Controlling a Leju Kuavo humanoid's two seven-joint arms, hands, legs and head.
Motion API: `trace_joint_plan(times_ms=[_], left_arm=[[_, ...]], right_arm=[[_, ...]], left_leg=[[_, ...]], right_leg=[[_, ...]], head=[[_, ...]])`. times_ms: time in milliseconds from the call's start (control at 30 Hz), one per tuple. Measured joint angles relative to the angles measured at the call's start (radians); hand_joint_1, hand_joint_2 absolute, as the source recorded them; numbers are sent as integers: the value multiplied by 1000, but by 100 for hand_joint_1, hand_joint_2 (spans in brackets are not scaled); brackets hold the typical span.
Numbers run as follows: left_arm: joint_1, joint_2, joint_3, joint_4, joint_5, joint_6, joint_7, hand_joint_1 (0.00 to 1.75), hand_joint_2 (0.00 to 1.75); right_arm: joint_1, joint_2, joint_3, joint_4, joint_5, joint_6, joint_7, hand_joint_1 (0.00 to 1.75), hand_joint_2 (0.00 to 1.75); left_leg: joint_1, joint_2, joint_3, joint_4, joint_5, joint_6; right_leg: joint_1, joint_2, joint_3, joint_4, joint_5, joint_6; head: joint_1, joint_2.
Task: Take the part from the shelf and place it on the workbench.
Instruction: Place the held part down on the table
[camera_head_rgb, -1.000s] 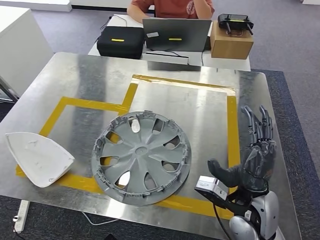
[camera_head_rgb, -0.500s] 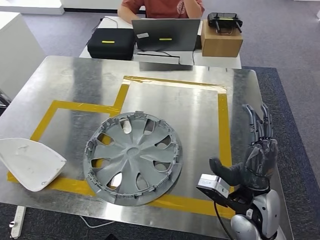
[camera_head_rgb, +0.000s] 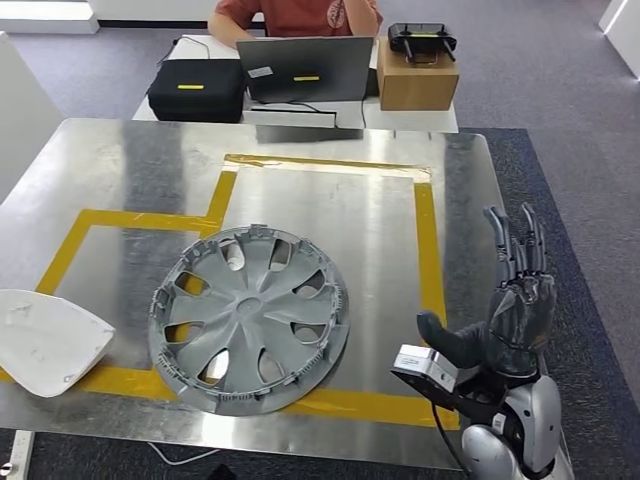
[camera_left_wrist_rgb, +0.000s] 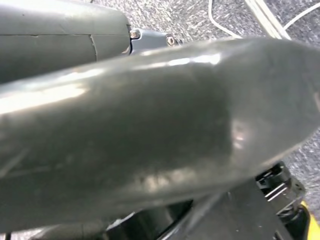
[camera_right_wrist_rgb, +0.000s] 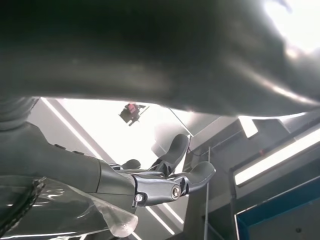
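Note:
A grey wheel cover (camera_head_rgb: 249, 318) lies flat on the metal workbench (camera_head_rgb: 355, 230), across the front line of the yellow tape outline (camera_head_rgb: 426, 240). My right hand (camera_head_rgb: 513, 305) is raised over the bench's front right corner, to the right of the cover and apart from it. Its fingers point up and are spread, the thumb sticks out toward the cover, and it holds nothing. In the right wrist view its fingers (camera_right_wrist_rgb: 177, 185) stand free against the ceiling.
A white curved shell part (camera_head_rgb: 45, 340) lies at the bench's front left edge. Behind the bench a person (camera_head_rgb: 298, 15) sits at a desk with a laptop (camera_head_rgb: 306, 68), a black case (camera_head_rgb: 196, 88) and a cardboard box (camera_head_rgb: 416, 82). Carpet borders the bench on the right.
The whole picture has slid left, so the camera has turned right. The wheel cover stays where it lay on the bench, and my right hand keeps its raised, spread pose.

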Motion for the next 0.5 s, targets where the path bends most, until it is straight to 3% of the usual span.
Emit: trace_joint_plan(times_ms=[67,267,500], left_arm=[[1,-1,1,0,-1,1,1,0,0],[-1,-1,2,0,-14,2,3,0,0],[-1,1,2,0,-30,8,17,0,0]], right_arm=[[-2,0,2,0,7,-1,1,0,0],[-8,0,8,5,26,-1,5,0,0],[-7,-4,15,15,45,-2,1,0,0]], left_leg=[[0,0,-1,-5,1,-6],[-3,0,-2,-4,0,5],[-5,0,-1,-3,1,6]], right_leg=[[-1,0,-1,-2,0,-2],[-3,0,6,-16,8,10],[-5,0,5,-17,9,17]], head=[[1,0],[1,0],[0,0]])
